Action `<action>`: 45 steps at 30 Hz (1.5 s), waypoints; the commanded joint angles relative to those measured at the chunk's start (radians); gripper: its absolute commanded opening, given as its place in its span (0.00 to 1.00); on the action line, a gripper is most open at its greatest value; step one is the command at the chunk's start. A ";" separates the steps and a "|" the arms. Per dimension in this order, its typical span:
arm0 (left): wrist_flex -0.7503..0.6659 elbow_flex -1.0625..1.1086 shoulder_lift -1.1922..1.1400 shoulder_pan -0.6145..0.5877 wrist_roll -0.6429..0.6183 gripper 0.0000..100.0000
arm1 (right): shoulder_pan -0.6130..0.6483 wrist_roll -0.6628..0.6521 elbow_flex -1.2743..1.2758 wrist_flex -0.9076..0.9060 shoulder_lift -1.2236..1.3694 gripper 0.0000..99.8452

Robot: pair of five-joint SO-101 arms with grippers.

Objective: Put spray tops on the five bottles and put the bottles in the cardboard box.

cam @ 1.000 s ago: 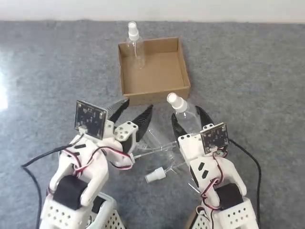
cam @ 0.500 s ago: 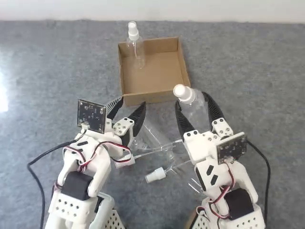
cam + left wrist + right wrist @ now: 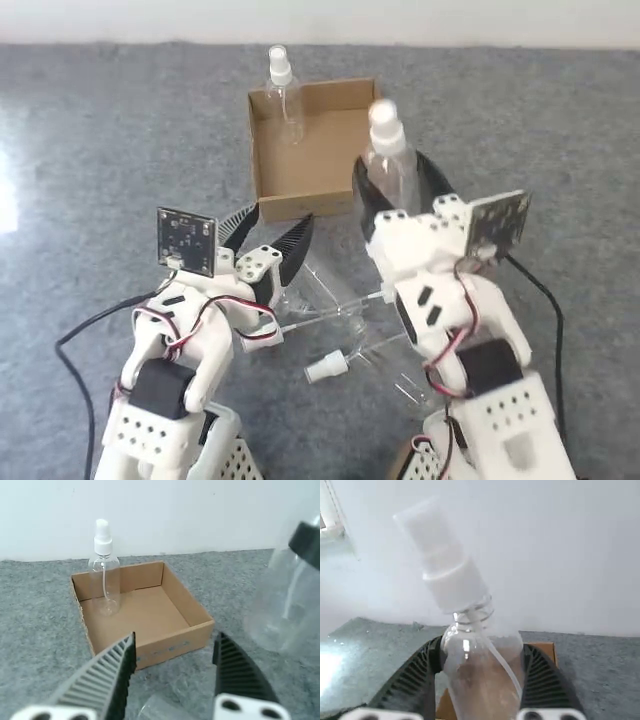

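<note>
Boxed: one capped bottle (image 3: pixel 283 95), upright in cardboard box (image 3: pixel 256 150). Held: second capped bottle (image 3: pixel 388 160), clamped in right tool (image 3: pixel 392 185) above box's near corner. Left tool (image 3: pixel 284 225): wide open, empty. Bench (image 3: pixel 100 150): uncapped bottles (image 3: pixel 322 300), loose spray tops (image 3: pixel 328 368), awaiting assembly.

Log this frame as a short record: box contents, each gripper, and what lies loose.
box: cardboard box, open top
in box: one standing bottle with spray top on, far left corner
right gripper: shut on held bottle, spray top on, raised at the box's near right corner
left gripper: open, empty, just short of the box's near wall
loose: spray tops and clear lying bottles on the table between the arms; count unclear
</note>
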State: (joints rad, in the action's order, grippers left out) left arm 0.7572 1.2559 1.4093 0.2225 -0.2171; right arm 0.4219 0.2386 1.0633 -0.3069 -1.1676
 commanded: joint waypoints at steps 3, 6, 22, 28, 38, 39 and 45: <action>-0.009 -0.016 -0.005 0.000 -0.049 0.24 | -0.005 0.143 -0.107 0.143 0.104 0.07; -0.003 -0.024 -0.005 0.000 -0.049 0.24 | -0.005 0.190 -0.110 0.205 0.140 0.07; -0.035 -0.001 -0.006 0.083 -0.046 0.24 | 0.166 0.190 -0.110 0.206 0.182 0.07; -0.130 0.058 -0.006 0.081 -0.043 0.24 | 0.203 0.192 -0.112 0.124 0.180 0.07; -0.238 0.102 -0.014 -0.009 -0.043 0.24 | 0.206 0.190 -0.112 0.021 0.068 0.07; -0.242 0.105 -0.014 -0.009 -0.043 0.24 | 0.206 0.190 -0.112 0.004 0.050 0.07; -0.242 0.108 -0.014 -0.011 -0.043 0.24 | 0.206 0.190 -0.107 -0.058 0.013 0.07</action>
State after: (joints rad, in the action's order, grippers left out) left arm 0.5501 1.3755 1.4078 0.2348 -0.2509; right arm 0.6199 0.4273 1.0265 -0.3376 -1.1155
